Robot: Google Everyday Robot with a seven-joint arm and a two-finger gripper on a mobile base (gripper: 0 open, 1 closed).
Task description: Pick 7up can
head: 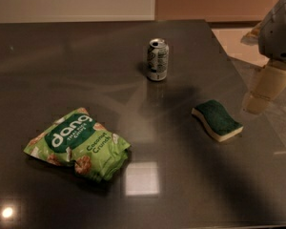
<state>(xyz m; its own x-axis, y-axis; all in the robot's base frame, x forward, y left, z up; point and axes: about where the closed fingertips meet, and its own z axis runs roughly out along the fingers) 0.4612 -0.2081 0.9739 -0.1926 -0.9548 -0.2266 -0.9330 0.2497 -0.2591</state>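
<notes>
The 7up can (158, 59) stands upright near the back middle of the dark table (62, 80), silver top up, green-and-white body. My gripper (264, 92) hangs at the right edge of the camera view, over the table's right side, right of and nearer than the can, well apart from it. One pale finger shows below the grey-white arm housing. Nothing shows in its grasp.
A bright green "dang" snack bag (78, 144) lies at the front left. A dark green sponge with a pale base (217, 119) lies right of centre, just left of the gripper. The table's right edge runs close behind the gripper; a light floor lies beyond.
</notes>
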